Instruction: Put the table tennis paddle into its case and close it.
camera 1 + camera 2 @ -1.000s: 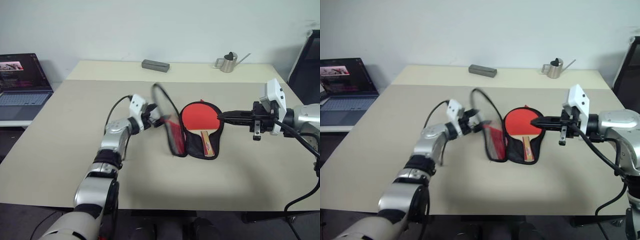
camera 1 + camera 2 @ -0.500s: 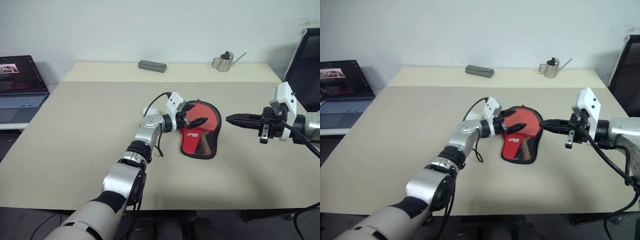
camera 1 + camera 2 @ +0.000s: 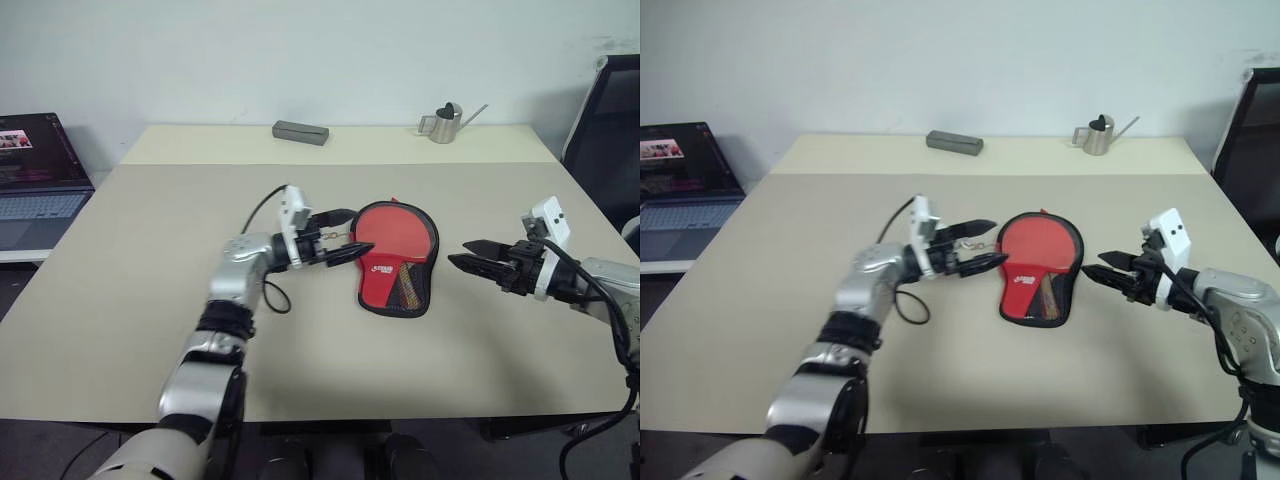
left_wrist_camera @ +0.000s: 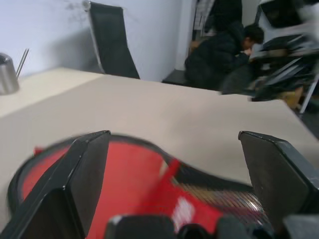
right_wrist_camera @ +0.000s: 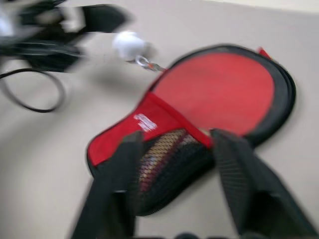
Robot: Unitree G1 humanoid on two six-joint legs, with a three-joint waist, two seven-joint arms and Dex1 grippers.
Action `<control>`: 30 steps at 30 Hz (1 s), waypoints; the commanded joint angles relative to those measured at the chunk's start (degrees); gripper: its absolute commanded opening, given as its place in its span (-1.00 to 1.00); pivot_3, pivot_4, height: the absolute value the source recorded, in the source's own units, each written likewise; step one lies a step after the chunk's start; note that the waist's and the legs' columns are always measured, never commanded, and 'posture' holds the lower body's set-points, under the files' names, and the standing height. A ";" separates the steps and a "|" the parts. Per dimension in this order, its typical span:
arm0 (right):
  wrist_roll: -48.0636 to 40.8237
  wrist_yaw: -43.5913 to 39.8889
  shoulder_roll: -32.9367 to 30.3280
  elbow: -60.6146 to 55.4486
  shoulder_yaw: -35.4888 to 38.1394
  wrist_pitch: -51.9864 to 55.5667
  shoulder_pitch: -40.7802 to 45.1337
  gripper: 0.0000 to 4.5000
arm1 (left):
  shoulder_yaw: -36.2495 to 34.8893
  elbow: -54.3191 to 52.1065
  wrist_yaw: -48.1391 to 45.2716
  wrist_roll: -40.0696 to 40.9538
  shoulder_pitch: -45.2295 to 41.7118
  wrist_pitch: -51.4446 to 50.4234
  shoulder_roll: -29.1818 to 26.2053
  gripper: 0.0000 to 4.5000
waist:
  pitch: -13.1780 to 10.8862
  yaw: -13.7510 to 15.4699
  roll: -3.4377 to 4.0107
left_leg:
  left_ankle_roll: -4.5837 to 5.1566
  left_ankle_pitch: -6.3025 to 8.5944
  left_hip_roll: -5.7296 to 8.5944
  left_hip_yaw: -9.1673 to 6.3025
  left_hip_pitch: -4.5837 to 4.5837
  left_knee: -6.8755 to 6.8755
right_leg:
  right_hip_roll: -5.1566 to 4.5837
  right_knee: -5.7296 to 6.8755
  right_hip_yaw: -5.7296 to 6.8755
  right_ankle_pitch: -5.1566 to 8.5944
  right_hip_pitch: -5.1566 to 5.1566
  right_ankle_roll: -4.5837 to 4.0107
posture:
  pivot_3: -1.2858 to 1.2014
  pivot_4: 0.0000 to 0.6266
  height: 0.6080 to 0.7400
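Paddle [image 3: 398, 230] is in its case [image 3: 395, 262], lying near the middle of the table [image 3: 130, 290], and the red round face shows at the wide end while the part of the flap with the mesh panel and white logo covers the handle end. So the first half of the job looks done: the paddle sits inside. The closing is another matter. The flap lies fully over, but the rim around the round end looks unzipped, and a small metal ring [image 5: 142, 61], probably the zipper pull, lies on the table just beside the case's edge.

Left gripper [image 3: 345, 247] hovers just beside that edge with its fingers spread wide, holding nothing, and its wrist view looks straight across the red face. Right gripper [image 3: 1110, 271] hangs on the other side of the case, a little apart from it, fingers parted and empty too, pointed back toward the case.

What's left, by my reading: run the zipper round the rim. A steady hold on the soft case will matter there.
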State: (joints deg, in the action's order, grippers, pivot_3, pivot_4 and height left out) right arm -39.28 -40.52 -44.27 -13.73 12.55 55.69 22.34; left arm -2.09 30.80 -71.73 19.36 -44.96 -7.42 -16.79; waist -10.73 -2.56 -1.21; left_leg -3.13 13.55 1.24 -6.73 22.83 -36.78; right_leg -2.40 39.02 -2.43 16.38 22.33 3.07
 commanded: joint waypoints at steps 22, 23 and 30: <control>8.09 9.57 9.95 18.94 -4.09 3.04 12.78 0.99 | -5.42 -34.07 5.59 14.45 13.73 -21.55 -16.08 1.00 | 0.00 0.25 0.00 | 0.00 0.00 -0.01 -0.01 -0.01 -0.01 | 0.00 -0.04 0.03 -0.02 -0.03 -0.03 | 0.03 -0.52 1.00; 8.41 10.16 10.29 19.09 -4.15 3.04 12.71 0.99 | -5.37 -34.06 5.64 14.57 13.56 -21.56 -16.23 1.00 | 0.00 0.24 0.00 | 0.00 0.00 -0.01 0.00 -0.01 -0.01 | 0.00 -0.04 0.03 -0.02 -0.02 -0.03 | 0.03 -0.52 1.00; 7.31 10.87 12.79 18.30 -3.59 5.66 11.84 0.99 | -4.94 -33.57 5.94 14.94 12.41 -21.49 -16.64 1.00 | 0.00 0.16 0.01 | 0.00 0.00 -0.02 0.03 -0.02 0.00 | 0.01 -0.03 0.00 -0.01 -0.02 -0.03 | 0.03 -0.52 1.00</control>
State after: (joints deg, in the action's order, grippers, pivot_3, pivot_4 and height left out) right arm -30.61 -29.66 -31.90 6.15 7.58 60.75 34.08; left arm -6.54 -0.60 -65.75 33.23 -31.19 -29.41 -32.50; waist -10.73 -2.40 -1.21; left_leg -3.12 13.56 1.22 -6.71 22.81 -36.78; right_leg -2.38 38.99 -2.42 16.36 22.31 3.04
